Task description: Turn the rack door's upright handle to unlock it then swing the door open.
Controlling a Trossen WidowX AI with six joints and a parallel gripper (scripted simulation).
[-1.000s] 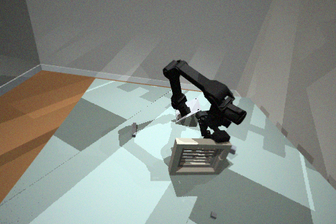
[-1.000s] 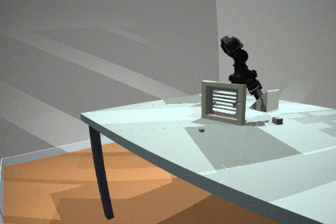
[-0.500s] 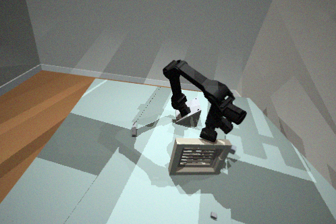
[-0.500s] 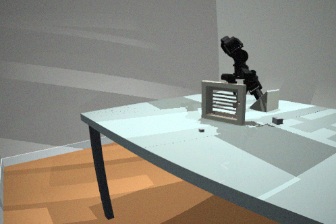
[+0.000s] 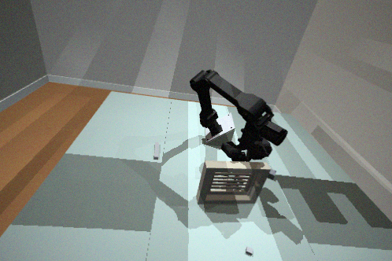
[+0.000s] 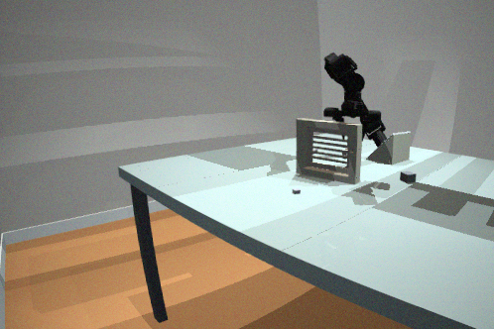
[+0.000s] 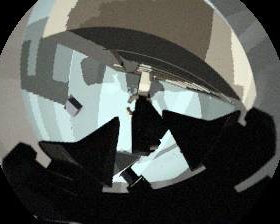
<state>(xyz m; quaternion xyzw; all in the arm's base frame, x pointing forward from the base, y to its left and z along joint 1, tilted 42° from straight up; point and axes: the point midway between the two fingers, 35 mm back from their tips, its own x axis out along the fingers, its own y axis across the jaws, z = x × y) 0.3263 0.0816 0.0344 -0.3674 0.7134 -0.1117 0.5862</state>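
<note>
The beige rack frame [image 5: 201,185] [image 6: 304,149] [image 7: 141,17] stands upright on the table. Its slatted door [image 5: 231,181] [image 6: 330,149] shows in the opening; how far it stands open I cannot tell. My gripper [image 7: 140,116] is open, low behind the frame on the arm's side, with its fingertips largely hidden by the frame in the top and exterior views. In the wrist view a dark upright shape, perhaps the handle, shows between the spread fingers, with a small beige block beyond it. Whether a finger touches it, and how far the handle is turned, I cannot tell.
The arm rises from a wedge-shaped base [image 5: 228,123] [image 6: 400,149] behind the frame. A grey block [image 5: 271,174] [image 6: 408,176] [image 7: 73,106] lies beside the frame. A small block [image 5: 249,251] [image 6: 296,191] lies in front of it, and a pale upright block [image 5: 157,151] stands to the left in the top view.
</note>
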